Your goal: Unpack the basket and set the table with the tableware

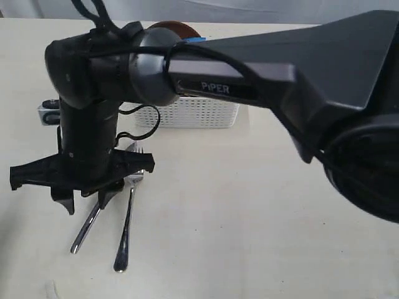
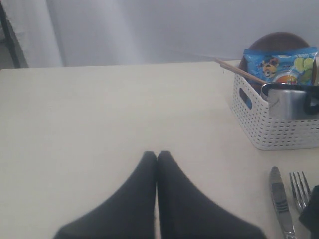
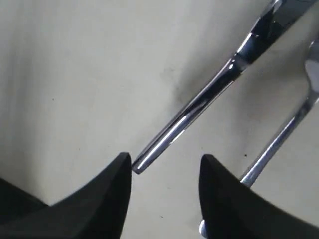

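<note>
My right gripper (image 1: 85, 200) (image 3: 166, 162) hangs open just above the table (image 1: 249, 218), reaching across to the left. A steel knife (image 1: 84, 230) (image 3: 199, 104) lies flat below it, its handle end close by one fingertip (image 3: 122, 167). Right beside the knife lies a steel fork (image 1: 126, 218) (image 3: 279, 139); neither is held. The white basket (image 1: 199, 113) (image 2: 264, 124) stands behind, with the reddish-brown plate (image 2: 279, 42) and chopsticks at its rim. My left gripper (image 2: 157, 154) is shut and empty over bare table.
A blue chip bag (image 2: 279, 64) stands in the basket in front of the plate. My right arm (image 1: 280, 68) spans the exterior view from the right and hides part of the basket. Open tabletop lies to the right of the cutlery.
</note>
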Motion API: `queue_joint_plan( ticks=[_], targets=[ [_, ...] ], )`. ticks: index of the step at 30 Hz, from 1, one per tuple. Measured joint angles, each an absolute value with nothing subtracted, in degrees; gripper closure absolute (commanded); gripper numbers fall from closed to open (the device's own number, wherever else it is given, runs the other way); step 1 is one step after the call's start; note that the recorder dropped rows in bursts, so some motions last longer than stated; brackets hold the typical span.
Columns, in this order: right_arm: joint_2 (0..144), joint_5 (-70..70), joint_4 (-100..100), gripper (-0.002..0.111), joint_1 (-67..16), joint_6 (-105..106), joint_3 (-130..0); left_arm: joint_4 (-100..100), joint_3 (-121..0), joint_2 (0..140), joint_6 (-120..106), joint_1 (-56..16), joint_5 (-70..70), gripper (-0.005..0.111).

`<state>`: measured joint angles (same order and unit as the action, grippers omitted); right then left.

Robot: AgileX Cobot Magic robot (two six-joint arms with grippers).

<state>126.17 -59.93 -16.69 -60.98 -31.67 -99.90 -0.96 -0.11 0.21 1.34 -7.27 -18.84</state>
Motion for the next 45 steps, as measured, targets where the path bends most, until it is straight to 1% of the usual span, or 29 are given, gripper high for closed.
queue_joint_plan(
  ticks=[8, 15, 28, 30, 31, 34, 35, 36, 45],
  targets=[
    [130.3, -58.7, -14.5, 0.066, -61.3, -36.0, -99.8, -1.0, -0.1, 0.2, 1.3, -7.3, -18.8, 0.107],
    [130.5, -54.9, -14.5, 0.066, -61.6, -36.0, -99.8, -1.0, -0.1, 0.2, 1.3, -7.3, -18.8, 0.107],
    [131.6, -56.1, -15.0, 0.067, -61.9, -36.1, -99.8, -1.0, -0.1, 0.2, 1.3, -7.3, -18.8, 0.107],
    [131.6, -56.3, -15.0, 0.075, -62.1, -35.8, -99.8, -1.0, -0.1, 0.2, 1.3, -7.3, -18.8, 0.107],
    [131.6, -56.6, -15.0, 0.086, -62.2, -35.7, -99.8, -1.0, -0.1, 0.2, 1.3, -7.3, -18.8, 0.107],
    [131.7, -57.8, -15.3, 0.1, -62.4, -34.8, -99.8, -1.0, -0.1, 0.2, 1.3, -7.3, -18.8, 0.107],
    [131.7, -57.8, -15.5, 0.107, -62.4, -34.5, -99.8, -1.0, -0.1, 0.2, 1.3, -7.3, -18.8, 0.107],
    [131.7, -58.2, -15.6, 0.109, -62.4, -34.3, -99.8, -1.0, -0.1, 0.2, 1.3, -7.3, -18.8, 0.107],
    [131.7, -60.5, -16.7, 0.109, -62.4, -33.5, -99.8, -1.0, -0.1, 0.2, 1.3, -7.3, -18.8, 0.107]
  ],
)
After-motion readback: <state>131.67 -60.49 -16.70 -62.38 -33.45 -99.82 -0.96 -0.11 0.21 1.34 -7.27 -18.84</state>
